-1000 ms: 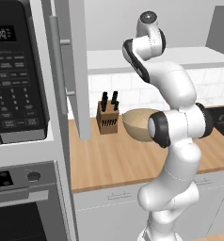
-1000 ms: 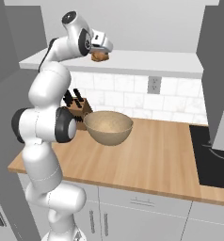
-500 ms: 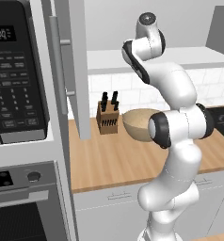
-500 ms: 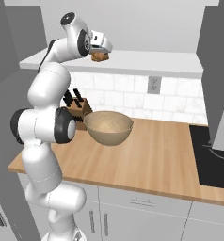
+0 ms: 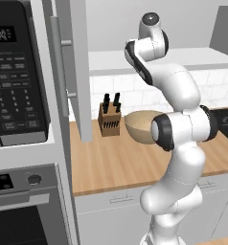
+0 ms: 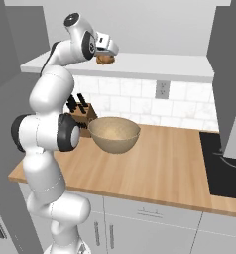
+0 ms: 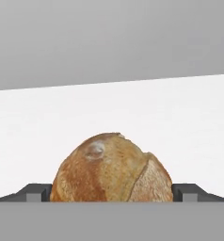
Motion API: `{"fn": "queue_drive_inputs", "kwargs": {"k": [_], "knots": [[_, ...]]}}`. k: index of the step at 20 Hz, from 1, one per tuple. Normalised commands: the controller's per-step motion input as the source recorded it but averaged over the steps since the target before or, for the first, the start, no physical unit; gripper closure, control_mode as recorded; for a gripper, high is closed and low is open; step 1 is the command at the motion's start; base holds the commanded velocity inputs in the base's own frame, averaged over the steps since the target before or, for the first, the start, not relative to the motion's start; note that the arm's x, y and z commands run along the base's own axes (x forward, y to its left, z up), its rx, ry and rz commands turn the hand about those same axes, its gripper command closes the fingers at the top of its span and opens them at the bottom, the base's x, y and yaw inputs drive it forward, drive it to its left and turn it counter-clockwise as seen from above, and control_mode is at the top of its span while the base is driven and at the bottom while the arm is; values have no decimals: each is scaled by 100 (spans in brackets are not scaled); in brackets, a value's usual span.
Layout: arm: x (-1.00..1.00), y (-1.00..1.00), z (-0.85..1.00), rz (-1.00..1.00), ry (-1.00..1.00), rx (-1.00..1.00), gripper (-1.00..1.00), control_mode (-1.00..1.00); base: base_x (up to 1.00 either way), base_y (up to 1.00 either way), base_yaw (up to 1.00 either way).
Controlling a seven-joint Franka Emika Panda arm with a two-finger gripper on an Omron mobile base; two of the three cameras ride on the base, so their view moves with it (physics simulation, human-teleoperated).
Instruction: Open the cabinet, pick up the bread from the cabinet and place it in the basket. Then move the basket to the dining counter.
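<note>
Arm reaches high, pincer [image 7: 112,193] level with fingers [image 7: 35,192] spread wide

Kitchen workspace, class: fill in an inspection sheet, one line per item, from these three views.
Surface: wooden worktop with white tile backsplash.
Job's things: bread sits on the white cabinet shelf; cabinet door stands open; basket on the worktop, nothing in it.
Clutter: knife block beside the basket.
Grippers: gripper open at the bread, one of its fingers on each side.
Cables: nothing seen.
Surroundings: microwave above oven; wall outlet; black cooktop.
</note>
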Motion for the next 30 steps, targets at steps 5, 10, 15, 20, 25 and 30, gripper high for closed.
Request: {"fn": "queue_drive_inputs", "kwargs": {"k": [5, 10, 15, 20, 25, 30], "knots": [[-11, 3, -1, 0, -10, 0, 100, -100, 0, 0, 0], [-37, 0, -17, 0, -25, -4, 100, -100, 0, 0, 0], [-61, -1, 3, 0, -8, 0, 100, -100, 0, 0, 0], [-99, -22, 36, 0, 0, 8, 100, -100, 0, 0, 0], [-100, -13, 29, 0, 2, 9, 100, -100, 0, 0, 0], [-100, -1, 3, 3, 4, 5, 100, -100, 0, 0, 0]]}}
